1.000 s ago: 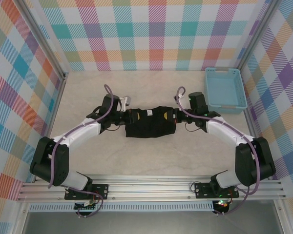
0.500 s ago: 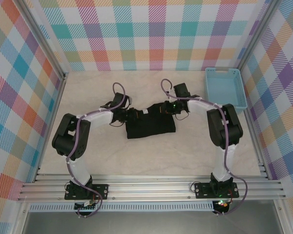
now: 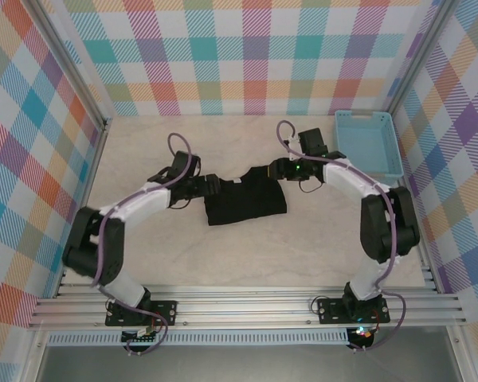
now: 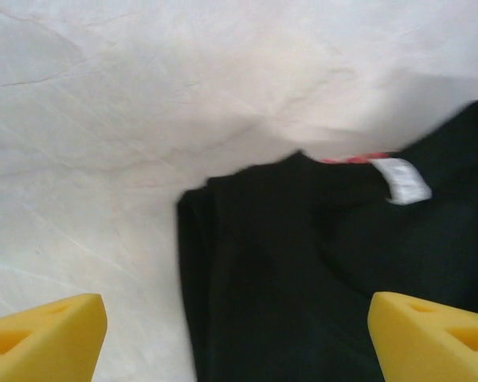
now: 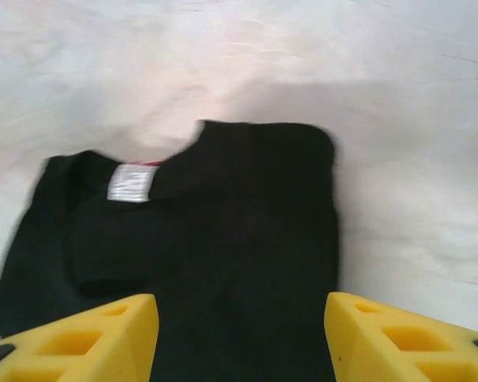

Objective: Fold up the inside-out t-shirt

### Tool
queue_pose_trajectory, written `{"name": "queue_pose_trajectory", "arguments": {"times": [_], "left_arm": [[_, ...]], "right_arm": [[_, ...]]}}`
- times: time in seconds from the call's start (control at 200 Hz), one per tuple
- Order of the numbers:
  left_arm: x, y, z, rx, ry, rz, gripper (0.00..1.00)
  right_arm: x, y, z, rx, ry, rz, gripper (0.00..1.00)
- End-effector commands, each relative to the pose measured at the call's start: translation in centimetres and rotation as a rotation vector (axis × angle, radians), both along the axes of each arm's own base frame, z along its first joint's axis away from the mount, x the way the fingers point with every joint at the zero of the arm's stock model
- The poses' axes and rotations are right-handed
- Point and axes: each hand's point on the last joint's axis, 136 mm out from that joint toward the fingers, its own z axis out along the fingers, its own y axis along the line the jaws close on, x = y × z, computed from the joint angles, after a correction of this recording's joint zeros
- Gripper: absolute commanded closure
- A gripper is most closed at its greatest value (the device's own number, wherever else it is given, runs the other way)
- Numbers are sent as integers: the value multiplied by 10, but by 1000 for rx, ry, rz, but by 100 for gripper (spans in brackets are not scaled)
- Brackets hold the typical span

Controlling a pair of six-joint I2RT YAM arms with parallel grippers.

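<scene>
inside-out t-shirt [image 3: 245,199]: black folded bundle, flat on counter [image 3: 303,255], frame centre, white tag showing | left claw [image 3: 213,184]: spread, over shirt's upper-left corner, pinching nothing | right claw [image 3: 276,169]: spread, over upper-right corner, pinching nothing | basket [image 3: 368,146]: upper right, apart

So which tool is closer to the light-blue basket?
The right tool, at the far right corner of the black t-shirt, on the same side as the basket; the left tool is across the shirt.
</scene>
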Motion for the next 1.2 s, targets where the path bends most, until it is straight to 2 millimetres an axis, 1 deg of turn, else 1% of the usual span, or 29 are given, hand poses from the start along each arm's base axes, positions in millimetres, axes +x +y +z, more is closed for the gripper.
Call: {"name": "queue_pose_trajectory", "arguments": {"times": [0.0, 0.04, 0.105, 0.205, 0.255, 0.315, 0.35, 0.39, 0.43, 0.47, 0.565, 0.625, 0.66, 0.7, 0.815, 0.88, 0.945, 1.015, 1.1, 1.14, 1.195], "left_arm": [[-21, -48, 6, -230, 41, -140, 15], [-22, -58, 4, -263, 56, -160, 16], [-16, -61, -10, -249, 77, -157, 17], [1, -52, -33, -173, 81, -122, 17], [8, -47, -45, -150, 95, -104, 17], [14, -36, -62, -110, 122, -59, 17], [15, -26, -72, -82, 140, -26, 18], [15, -16, -77, -66, 155, 3, 17], [15, -11, -75, -78, 150, 17, 17], [16, -8, -63, -93, 121, 22, 17], [13, 0, -30, -85, 38, 31, 15], [6, 6, -23, -75, 27, 37, 15], [2, 7, -23, -76, 41, 34, 12], [-3, 3, -27, -97, 74, 20, 11], [-10, -18, -44, -189, 188, -36, 9], [-7, -27, -52, -216, 217, -55, 9], [-3, -30, -60, -217, 245, -60, 9], [1, -35, -64, -225, 250, -72, 9], [3, -44, -66, -245, 249, -96, 12], [3, -50, -66, -253, 245, -111, 15], [5, -55, -69, -263, 243, -124, 23]], "right_arm": [[-14, 40, -16, 123, 74, 89, 46], [-9, 46, -22, 143, 97, 95, 47], [1, 50, -32, 134, 104, 93, 48], [18, 49, -47, 136, 126, 82, 49], [23, 48, -57, 137, 150, 70, 49], [27, 40, -71, 114, 190, 41, 51], [27, 35, -78, 98, 215, 22, 51], [26, 30, -82, 91, 236, 9, 52], [25, 26, -78, 94, 234, 4, 52], [23, 24, -70, 94, 213, 8, 52], [16, 20, -42, 95, 146, 24, 51], [9, 18, -28, 101, 121, 32, 50], [4, 17, -23, 106, 112, 36, 49], [-2, 15, -19, 111, 110, 37, 49], [-15, 13, -18, 120, 120, 37, 48], [-19, 11, -19, 118, 124, 33, 48], [-22, 10, -20, 118, 125, 31, 48], [-24, 9, -20, 122, 128, 33, 48], [-26, 8, -21, 117, 128, 30, 48], [-27, 8, -23, 116, 130, 28, 48], [-28, 8, -25, 118, 134, 25, 48]]}}
